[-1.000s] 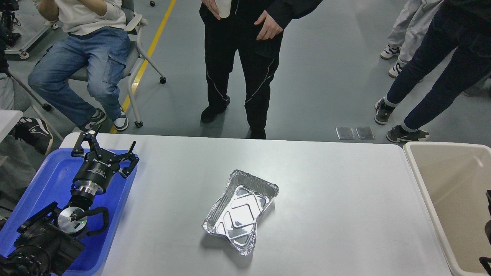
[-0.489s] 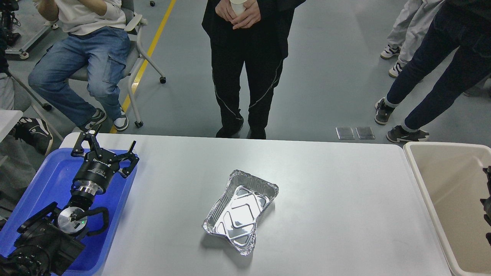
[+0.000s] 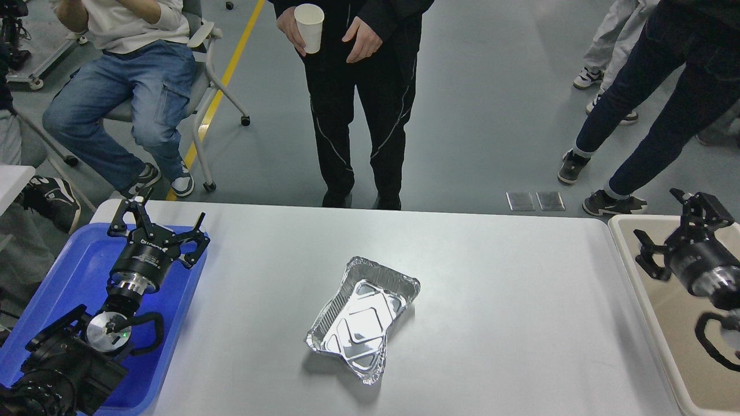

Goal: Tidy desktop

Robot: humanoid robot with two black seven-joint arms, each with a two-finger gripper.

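The desktop (image 3: 491, 300) is a wide white-grey tabletop. An empty, slightly crumpled foil tray (image 3: 363, 316) lies near its middle. My left gripper (image 3: 161, 222) is open and empty above the blue plastic tray (image 3: 63, 271) at the table's left end. My right gripper (image 3: 673, 222) is open and empty, raised above the beige bin (image 3: 636, 271) at the right end. Both grippers are far from the foil tray.
People stand and sit close behind the table's far edge; one standing person holds a white paper cup (image 3: 309, 28). A chair (image 3: 214, 75) is at the back left.
My right arm has risen into view from the right edge, and its gripper now hangs over the beige bin. My left arm and the foil tray have not moved.
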